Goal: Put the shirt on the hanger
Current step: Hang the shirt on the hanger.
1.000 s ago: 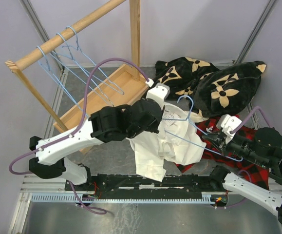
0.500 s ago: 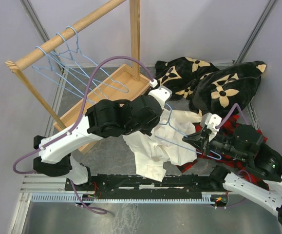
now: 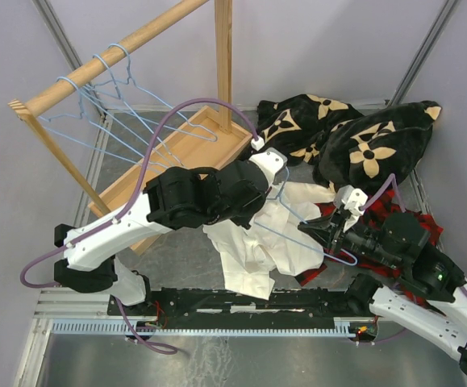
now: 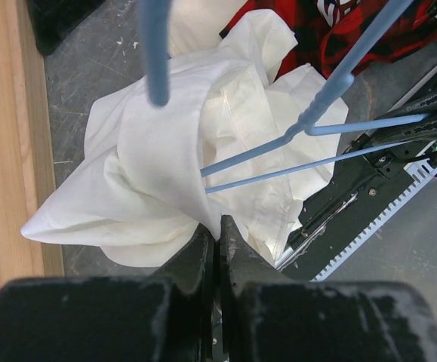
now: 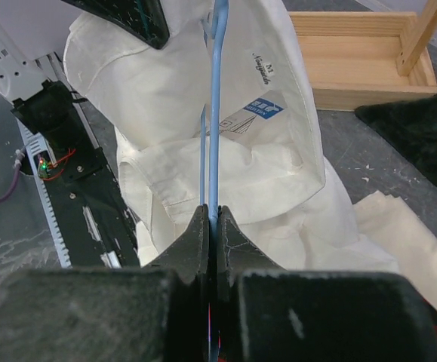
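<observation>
Top external view: shirt (image 3: pixel 249 242), bunched, lifted over bench (image 3: pixel 177 258) between both arms. Left hand (image 4: pixel 218 226) pinched shut on its cloth. Right hand (image 5: pixel 212 215) clamped on hanger (image 5: pixel 216 90), whose wires run into the shirt's folds.

one shirt (image 3: pixel 249 258), four hangers (image 5: pixel 216 113), one blanket (image 3: pixel 370 145)

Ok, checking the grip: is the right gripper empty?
No, the right gripper is shut on the thin wire of the blue hanger.
</observation>
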Motion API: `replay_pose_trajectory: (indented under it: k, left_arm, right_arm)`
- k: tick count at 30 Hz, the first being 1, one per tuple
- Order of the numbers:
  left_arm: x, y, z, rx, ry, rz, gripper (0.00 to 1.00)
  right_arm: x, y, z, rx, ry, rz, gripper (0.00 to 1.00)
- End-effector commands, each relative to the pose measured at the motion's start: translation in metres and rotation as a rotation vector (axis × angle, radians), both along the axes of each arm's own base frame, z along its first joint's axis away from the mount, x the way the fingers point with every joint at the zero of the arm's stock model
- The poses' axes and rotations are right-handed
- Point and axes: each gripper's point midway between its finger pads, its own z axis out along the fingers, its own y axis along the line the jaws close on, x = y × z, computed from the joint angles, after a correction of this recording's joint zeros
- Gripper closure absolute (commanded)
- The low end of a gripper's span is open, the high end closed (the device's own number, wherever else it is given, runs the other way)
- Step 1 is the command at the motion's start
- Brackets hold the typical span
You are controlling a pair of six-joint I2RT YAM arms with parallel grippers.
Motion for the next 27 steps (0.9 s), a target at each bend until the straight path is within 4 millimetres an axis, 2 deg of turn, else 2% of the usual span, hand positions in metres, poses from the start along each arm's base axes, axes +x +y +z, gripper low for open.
replay_pose_trajectory:
  k: [1,5,9,17,23,27]
  left_arm:
    - [0.003,0.002,0.033,-0.161,-0.05,0.022,0.97]
    - [0.003,0.007,0.038,-0.207,-0.059,0.04,0.97]
    - [0.004,0.015,0.037,-0.192,-0.069,0.058,0.97]
    - [0.003,0.03,0.026,-0.158,-0.06,0.09,0.97]
    - [0.004,0.046,0.023,-0.156,-0.067,0.133,0.97]
    - [0.004,0.056,0.02,-0.145,-0.074,0.148,0.97]
  right_arm:
    - [-0.001,0.005,0.023,0.162,-0.011,-0.009,1.0]
    - [-0.004,0.009,0.023,0.192,0.014,0.011,1.0]
    - [-0.008,0.025,0.018,0.184,0.076,0.073,1.0]
    - [-0.008,0.05,0.021,0.171,0.129,0.201,1.0]
    - [0.013,0.059,0.021,0.276,0.231,0.262,1.0]
    - [0.02,0.056,0.033,0.336,0.24,0.32,1.0]
